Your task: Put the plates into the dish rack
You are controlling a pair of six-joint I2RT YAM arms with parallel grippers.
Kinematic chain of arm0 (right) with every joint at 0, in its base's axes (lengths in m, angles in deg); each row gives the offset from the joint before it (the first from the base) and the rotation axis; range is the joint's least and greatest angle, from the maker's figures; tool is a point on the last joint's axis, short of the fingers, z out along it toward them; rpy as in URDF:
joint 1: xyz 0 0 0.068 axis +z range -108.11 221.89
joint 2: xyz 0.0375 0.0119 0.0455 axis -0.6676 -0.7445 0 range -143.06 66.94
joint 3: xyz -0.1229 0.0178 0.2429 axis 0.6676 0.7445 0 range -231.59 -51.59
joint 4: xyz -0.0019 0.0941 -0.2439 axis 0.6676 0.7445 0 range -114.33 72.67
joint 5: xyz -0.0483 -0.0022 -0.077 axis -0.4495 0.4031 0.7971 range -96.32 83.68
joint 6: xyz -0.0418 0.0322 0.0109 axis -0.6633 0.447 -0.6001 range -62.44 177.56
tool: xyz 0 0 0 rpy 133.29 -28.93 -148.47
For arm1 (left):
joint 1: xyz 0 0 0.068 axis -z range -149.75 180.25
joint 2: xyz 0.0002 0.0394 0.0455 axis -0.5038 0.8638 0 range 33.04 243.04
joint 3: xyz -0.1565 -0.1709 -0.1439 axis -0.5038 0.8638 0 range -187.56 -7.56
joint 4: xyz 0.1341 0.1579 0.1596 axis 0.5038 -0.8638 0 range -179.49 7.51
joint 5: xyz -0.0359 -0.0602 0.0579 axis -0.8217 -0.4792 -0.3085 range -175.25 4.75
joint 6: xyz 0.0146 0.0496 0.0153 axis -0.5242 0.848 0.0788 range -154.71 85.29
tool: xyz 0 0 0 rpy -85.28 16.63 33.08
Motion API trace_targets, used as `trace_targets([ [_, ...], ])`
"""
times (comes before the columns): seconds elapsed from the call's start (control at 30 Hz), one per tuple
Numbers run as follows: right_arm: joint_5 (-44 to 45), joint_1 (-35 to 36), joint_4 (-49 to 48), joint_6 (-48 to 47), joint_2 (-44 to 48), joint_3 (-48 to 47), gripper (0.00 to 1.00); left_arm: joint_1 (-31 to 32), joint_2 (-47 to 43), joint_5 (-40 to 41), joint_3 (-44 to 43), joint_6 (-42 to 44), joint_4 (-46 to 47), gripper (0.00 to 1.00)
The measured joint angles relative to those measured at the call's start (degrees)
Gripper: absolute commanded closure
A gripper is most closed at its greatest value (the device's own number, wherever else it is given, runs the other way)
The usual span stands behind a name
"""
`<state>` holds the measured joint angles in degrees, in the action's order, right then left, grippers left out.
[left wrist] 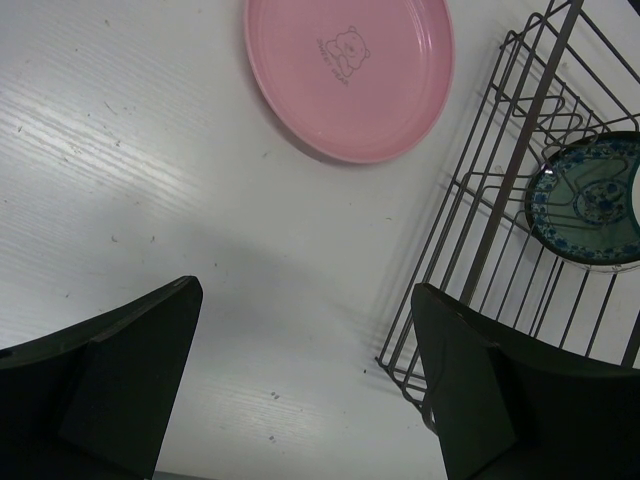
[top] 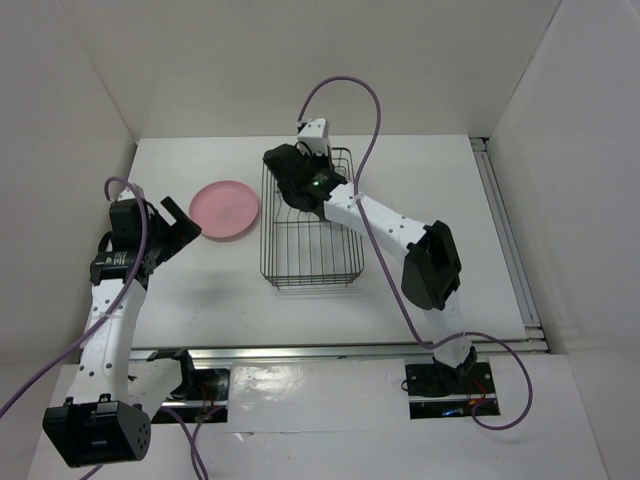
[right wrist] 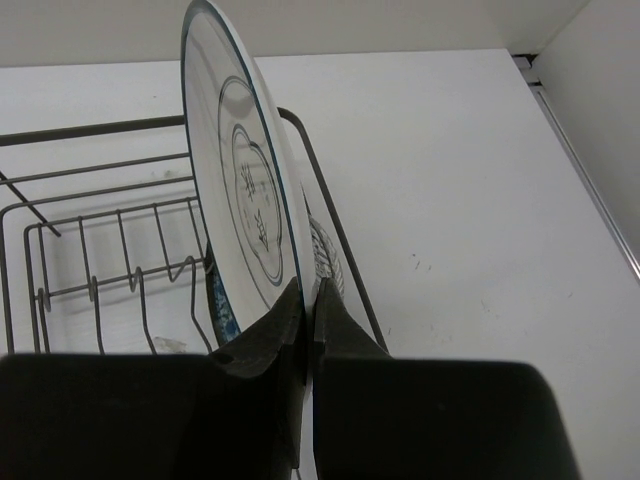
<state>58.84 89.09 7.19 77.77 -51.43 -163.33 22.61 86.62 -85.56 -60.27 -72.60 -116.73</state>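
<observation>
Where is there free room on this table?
Free: table right of the dish rack toward the side rail, and the strip on its near side. Crowded: the rack's far end, where the right gripper holds the white plate beside the teal plate; the pink plate and left gripper on its left.

Overhead camera looks down; close wrist views share the dish rack (top: 310,255), perhaps its teal plate (left wrist: 597,212).

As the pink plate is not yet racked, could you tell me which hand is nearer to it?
Left. The left hand is open beside the pink plate; the right hand is over the dish rack, gripping the white plate.
</observation>
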Motion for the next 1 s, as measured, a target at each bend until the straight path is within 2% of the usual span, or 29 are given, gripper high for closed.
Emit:
trace_targets([
  [1.0, -3.10, -0.61, -0.13, 0.98, -1.29, 0.92, 1.00, 0.00, -0.31, 0.00, 0.00, 0.15, -0.02, 0.00],
])
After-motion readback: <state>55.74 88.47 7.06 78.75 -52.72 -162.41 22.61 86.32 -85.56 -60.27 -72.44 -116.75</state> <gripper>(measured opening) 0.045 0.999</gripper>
